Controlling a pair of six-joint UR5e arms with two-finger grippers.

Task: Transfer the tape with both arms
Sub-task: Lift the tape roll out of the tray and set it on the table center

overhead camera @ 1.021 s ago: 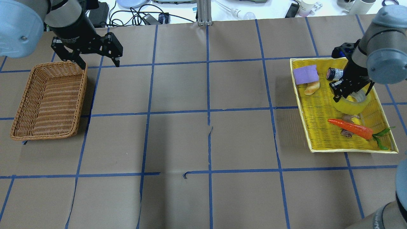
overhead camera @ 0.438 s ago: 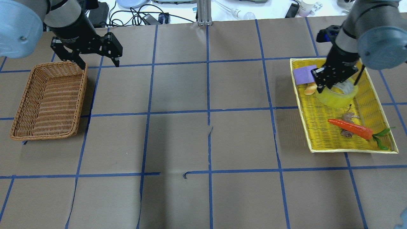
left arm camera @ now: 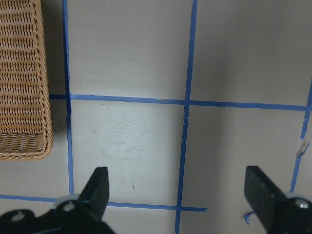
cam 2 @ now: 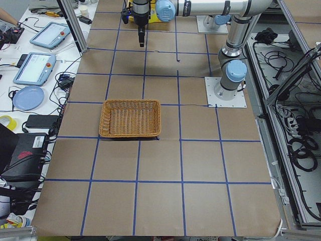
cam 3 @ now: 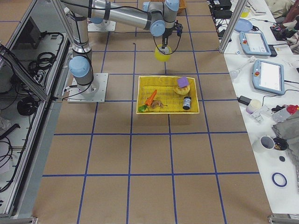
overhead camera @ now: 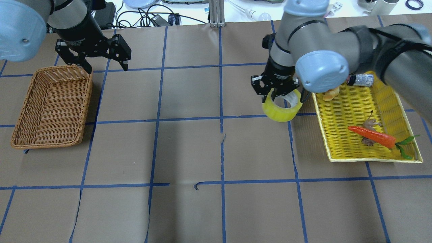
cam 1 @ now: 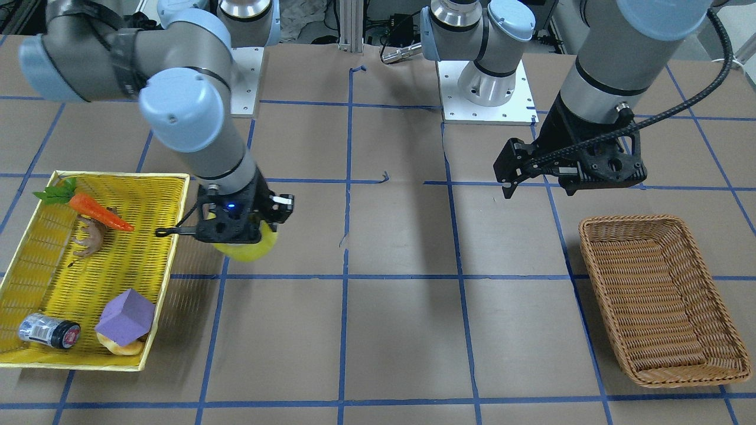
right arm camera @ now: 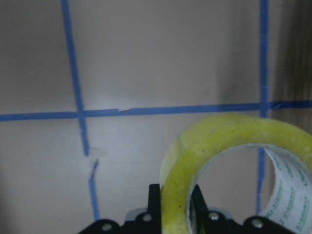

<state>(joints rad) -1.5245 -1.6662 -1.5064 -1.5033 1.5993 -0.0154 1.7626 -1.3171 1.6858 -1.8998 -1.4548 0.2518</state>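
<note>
The yellow tape roll [overhead camera: 281,110] hangs in my right gripper [overhead camera: 272,97], which is shut on its wall, one finger inside the core and one outside. It is in the air above the brown table, just left of the yellow tray [overhead camera: 323,125]. It also shows in the front view [cam 1: 251,249] and the right wrist view [right arm camera: 219,141], where the fingers [right arm camera: 154,195] pinch the roll's edge. My left gripper [overhead camera: 107,69] is open and empty, hovering by the far right corner of the wicker basket [overhead camera: 88,98]. The left wrist view shows its spread fingers [left arm camera: 97,185] over bare table.
The yellow tray holds a carrot [overhead camera: 371,136], a small brown figure [overhead camera: 369,124], a silver can [overhead camera: 360,80], a bread roll [overhead camera: 330,93] and a purple block [cam 1: 125,316]. The wicker basket [cam 1: 590,237] has nothing in it. Blue tape lines grid the table.
My right gripper has lifted the tape out of the yellow tray and carried it left, past the tray's edge, over the table. The left arm has stayed still.
</note>
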